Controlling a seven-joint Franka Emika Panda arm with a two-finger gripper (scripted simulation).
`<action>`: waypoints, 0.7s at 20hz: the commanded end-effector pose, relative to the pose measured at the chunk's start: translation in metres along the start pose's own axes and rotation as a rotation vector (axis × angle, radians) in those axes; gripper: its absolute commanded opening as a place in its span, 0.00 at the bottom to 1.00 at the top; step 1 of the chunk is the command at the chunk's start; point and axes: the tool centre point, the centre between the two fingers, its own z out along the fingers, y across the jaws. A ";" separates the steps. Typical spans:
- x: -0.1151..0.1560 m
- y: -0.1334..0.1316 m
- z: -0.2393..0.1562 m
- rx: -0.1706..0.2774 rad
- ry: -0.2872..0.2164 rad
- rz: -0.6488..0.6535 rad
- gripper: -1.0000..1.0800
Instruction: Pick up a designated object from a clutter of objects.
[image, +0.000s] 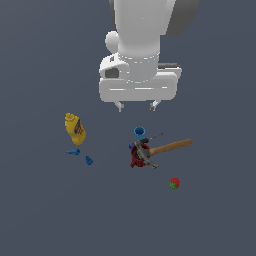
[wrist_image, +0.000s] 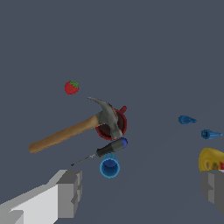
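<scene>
My claw hangs wide open and empty above the blue cup, which stands upright, mouth up, directly below my 2 fingers, touching the screwdriver beside the hammer.

This is a bare simulated scene, not a real room. A flat, featureless dark grey-blue surface fills every view. Plainly rendered objects lie on it.

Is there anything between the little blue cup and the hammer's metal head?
Yes. In the wrist view, a thin black-handled screwdriver with a blue end lies between the small bright blue ribbed cup and the wooden-handled hammer.
</scene>
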 end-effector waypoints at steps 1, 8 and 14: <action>0.000 0.000 0.000 0.000 0.000 0.000 0.96; 0.004 0.005 0.005 -0.004 -0.003 -0.023 0.96; 0.005 0.007 0.006 -0.005 -0.004 -0.031 0.96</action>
